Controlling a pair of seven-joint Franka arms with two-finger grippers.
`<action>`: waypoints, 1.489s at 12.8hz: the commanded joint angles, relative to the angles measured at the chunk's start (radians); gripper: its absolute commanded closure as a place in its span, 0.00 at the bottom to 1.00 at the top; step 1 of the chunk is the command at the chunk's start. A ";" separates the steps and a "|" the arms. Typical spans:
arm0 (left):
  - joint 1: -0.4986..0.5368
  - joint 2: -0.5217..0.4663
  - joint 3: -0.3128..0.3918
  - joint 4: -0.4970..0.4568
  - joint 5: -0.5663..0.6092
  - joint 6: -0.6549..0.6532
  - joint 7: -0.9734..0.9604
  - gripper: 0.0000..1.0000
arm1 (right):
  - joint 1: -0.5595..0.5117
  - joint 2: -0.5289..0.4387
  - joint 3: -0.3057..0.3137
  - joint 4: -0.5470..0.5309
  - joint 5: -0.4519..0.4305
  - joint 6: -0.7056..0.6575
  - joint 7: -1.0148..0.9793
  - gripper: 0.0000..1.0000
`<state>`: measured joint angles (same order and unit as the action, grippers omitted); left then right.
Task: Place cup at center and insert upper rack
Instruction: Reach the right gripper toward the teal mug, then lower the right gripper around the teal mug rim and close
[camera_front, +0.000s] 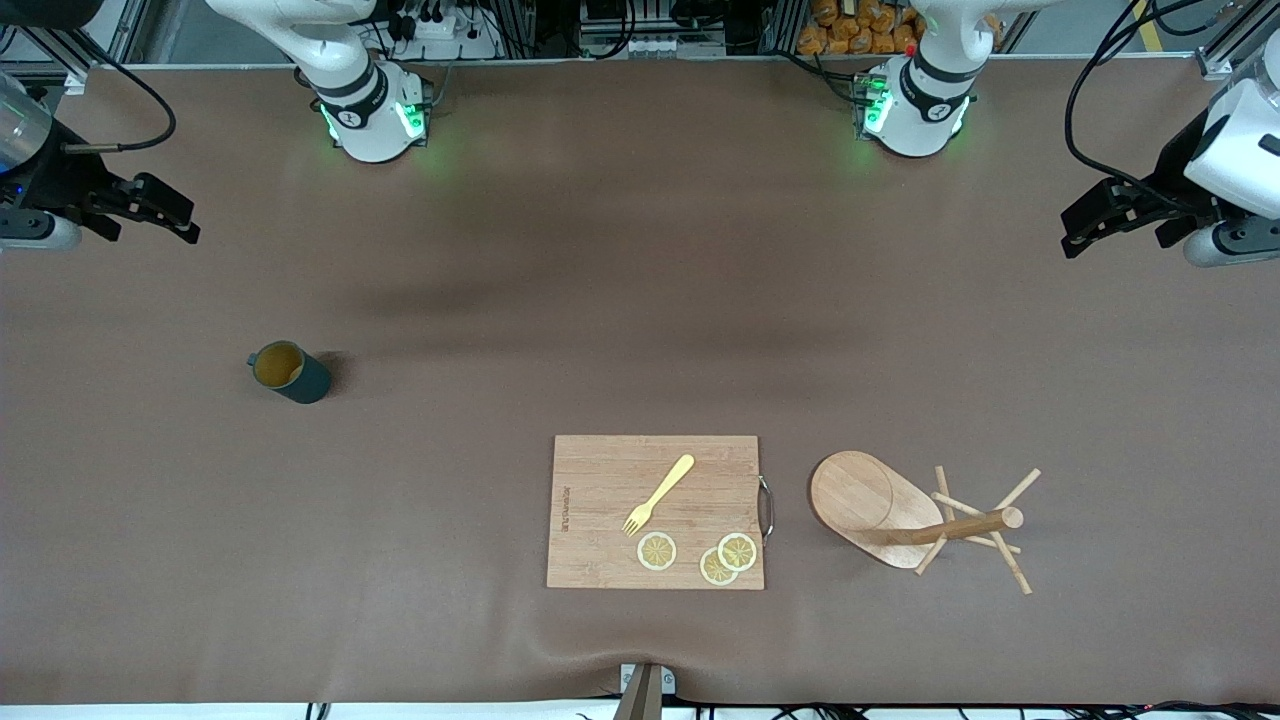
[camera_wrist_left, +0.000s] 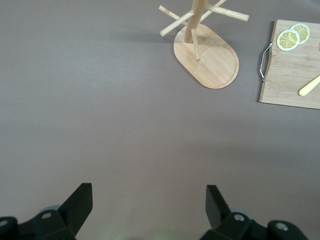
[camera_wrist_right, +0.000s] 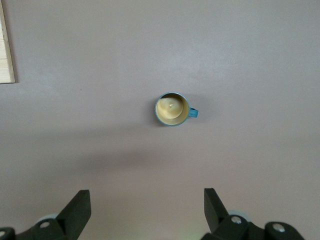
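The cup (camera_front: 288, 372) (camera_wrist_right: 172, 109), dark teal with a tan inside, stands upright on the brown table toward the right arm's end. The upper rack (camera_front: 900, 520) (camera_wrist_left: 205, 55), a light wooden mug tree, rests on its oval base beside the cutting board, toward the left arm's end. My right gripper (camera_front: 188, 222) (camera_wrist_right: 147, 200) hangs open and empty near the table's right-arm end, well apart from the cup. Over the other end of the table my left gripper (camera_front: 1070, 232) (camera_wrist_left: 149, 200) is open and empty too, away from the rack.
A rectangular wooden cutting board (camera_front: 600, 470) (camera_wrist_left: 292, 75) lies near the front edge. On it are a yellow fork (camera_front: 660, 493) and lemon slices (camera_front: 657, 551). The board has a metal handle (camera_front: 767, 508) on the side facing the rack.
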<state>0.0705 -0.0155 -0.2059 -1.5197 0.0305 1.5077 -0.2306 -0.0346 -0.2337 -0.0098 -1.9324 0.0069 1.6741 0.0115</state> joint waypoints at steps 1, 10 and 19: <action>0.002 0.009 -0.006 0.015 -0.004 -0.011 -0.016 0.00 | -0.011 -0.004 0.007 -0.013 0.002 0.012 0.001 0.00; 0.003 0.008 -0.007 0.000 -0.004 -0.011 -0.052 0.00 | -0.010 0.271 0.010 -0.005 0.007 0.257 0.188 0.00; 0.003 0.012 -0.009 -0.002 -0.003 -0.004 -0.050 0.00 | 0.002 0.570 0.010 -0.007 0.007 0.432 0.442 0.00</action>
<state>0.0698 0.0005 -0.2091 -1.5267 0.0305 1.5068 -0.2805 -0.0323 0.3186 -0.0052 -1.9570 0.0111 2.1137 0.4043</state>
